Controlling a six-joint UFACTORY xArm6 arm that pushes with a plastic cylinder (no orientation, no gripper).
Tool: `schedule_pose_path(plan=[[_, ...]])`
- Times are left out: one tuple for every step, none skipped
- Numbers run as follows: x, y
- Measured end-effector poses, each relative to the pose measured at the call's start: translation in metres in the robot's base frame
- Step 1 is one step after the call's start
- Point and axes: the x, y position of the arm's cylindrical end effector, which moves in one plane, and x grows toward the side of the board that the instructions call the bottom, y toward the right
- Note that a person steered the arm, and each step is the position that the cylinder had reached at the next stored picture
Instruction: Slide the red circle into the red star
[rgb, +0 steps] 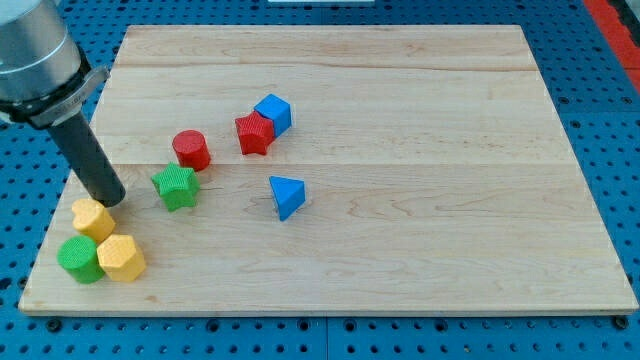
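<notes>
The red wooden circle block (190, 150) sits on the pale wooden board (420, 250), just toward the view's left of the red wooden star block (254, 133), apart from it. My tip (110, 200), a bare rod holding nothing, rests farther to the view's left and lower, touching no block.
</notes>
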Motion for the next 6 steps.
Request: schedule_pose_path(plan=[[0.003, -0.010], [-0.002, -0.035], [-0.022, -0.040], [-0.048, 0.009], [-0.077, 0.063], [-0.085, 0.096]])
